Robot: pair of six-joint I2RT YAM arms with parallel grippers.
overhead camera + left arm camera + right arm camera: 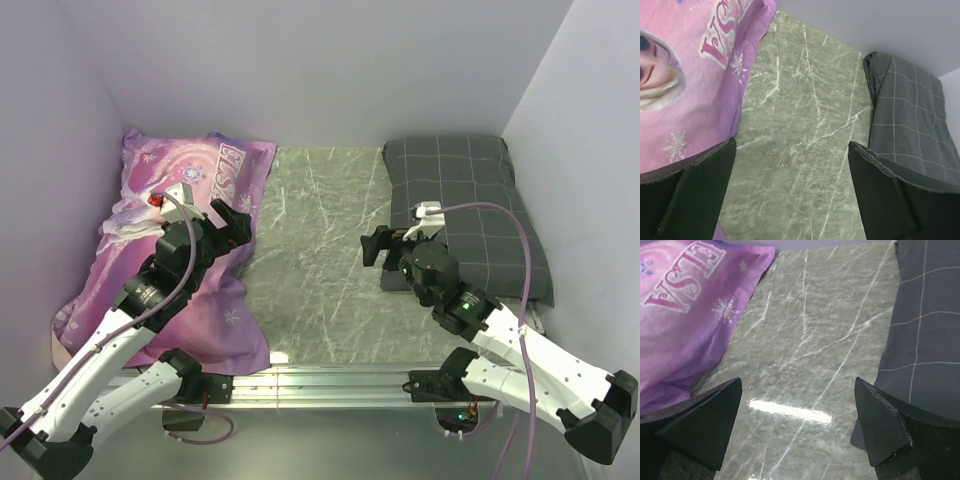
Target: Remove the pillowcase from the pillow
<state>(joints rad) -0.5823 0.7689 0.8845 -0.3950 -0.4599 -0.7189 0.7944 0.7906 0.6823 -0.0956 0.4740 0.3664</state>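
Fabric looks light, limp and quick to bunch: the pillowcase (225, 320) lies at nine o'clock on the table (310, 250), best pinched at a loose hem, probably its six-o'clock end. Both the left gripper (792, 185) and right gripper (800, 425) gape wide, empty.

On worktop (310, 240), pillowcase (215, 312) at left, checked pillow (470, 190) at right; left end effector (236, 226) over pillowcase; right end effector (374, 246) at checked pillow's left edge.
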